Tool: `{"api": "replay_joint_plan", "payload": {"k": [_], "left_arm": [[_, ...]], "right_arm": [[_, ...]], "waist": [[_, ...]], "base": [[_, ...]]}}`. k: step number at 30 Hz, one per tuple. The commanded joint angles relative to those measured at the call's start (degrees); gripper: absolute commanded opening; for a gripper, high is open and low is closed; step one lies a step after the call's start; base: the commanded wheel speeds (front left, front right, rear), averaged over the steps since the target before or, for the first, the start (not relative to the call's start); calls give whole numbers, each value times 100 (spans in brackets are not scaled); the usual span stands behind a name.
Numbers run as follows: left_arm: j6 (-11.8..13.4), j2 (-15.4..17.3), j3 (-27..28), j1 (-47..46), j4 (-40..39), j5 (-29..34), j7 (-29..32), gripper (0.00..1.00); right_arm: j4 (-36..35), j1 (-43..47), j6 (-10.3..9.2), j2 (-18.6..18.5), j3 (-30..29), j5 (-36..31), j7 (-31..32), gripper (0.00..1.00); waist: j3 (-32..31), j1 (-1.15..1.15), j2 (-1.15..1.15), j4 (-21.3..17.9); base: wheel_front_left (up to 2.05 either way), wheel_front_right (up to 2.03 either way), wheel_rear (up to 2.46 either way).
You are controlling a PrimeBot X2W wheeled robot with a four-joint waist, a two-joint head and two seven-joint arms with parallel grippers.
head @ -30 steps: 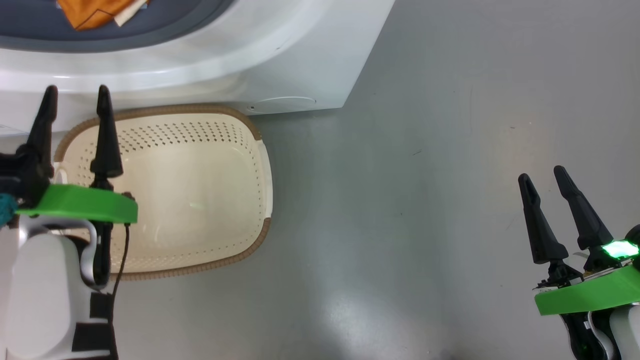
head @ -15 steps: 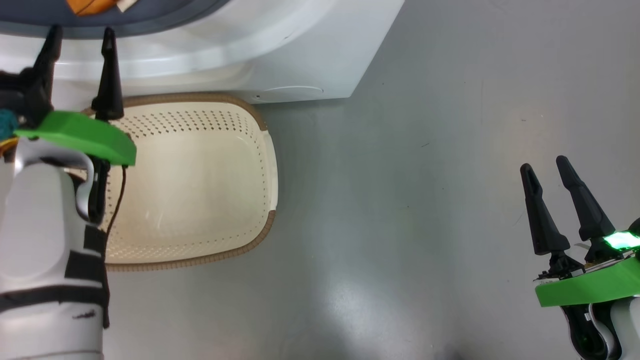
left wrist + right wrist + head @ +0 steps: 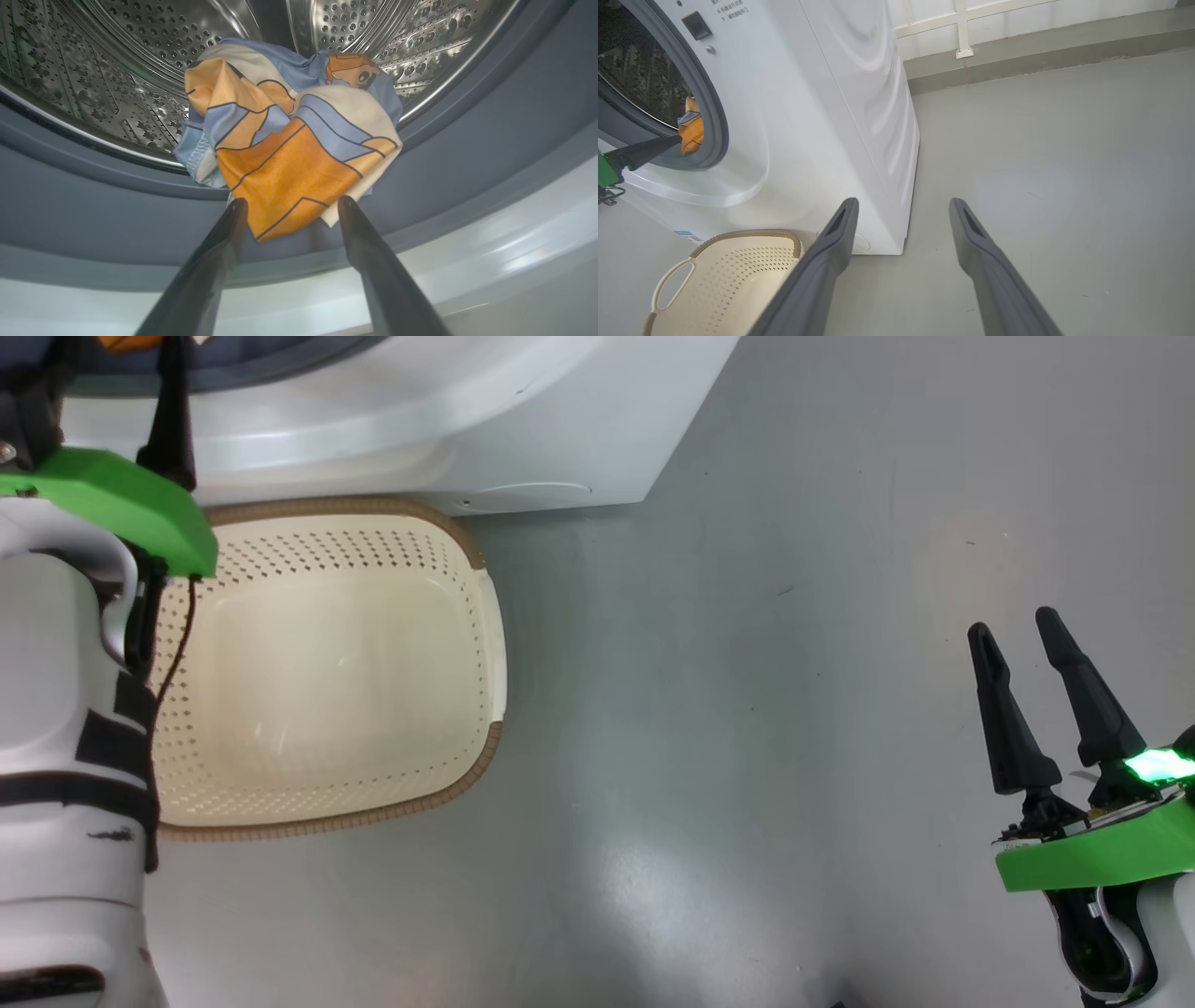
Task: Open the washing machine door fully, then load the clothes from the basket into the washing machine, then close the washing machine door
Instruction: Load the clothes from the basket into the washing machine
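The clothes [image 3: 289, 154] lie in the drum mouth [image 3: 140, 28], an orange fold hanging over the grey gasket [image 3: 93, 219]. We judge them light, soft, limp; we would pinch that fold. Left tool [image 3: 290, 201] and right tool [image 3: 1011, 623] are released, empty
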Motion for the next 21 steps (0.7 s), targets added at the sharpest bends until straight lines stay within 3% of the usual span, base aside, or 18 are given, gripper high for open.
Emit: {"api": "replay_joint_plan", "payload": {"k": [1,21], "left_arm": [[63,286,62,-109,-38,95,-31,100],[294,717,-312,-1087,1585,251,-31,100]], "right_arm": [[-116,20,17,-55,104,44,-27,100],[-53,-67,17,37,313,67,-27,100]], "waist": [[11,0,0,-19],[-1,0,0,-434]], "base": [[0,0,0],[0,0,0]]}}
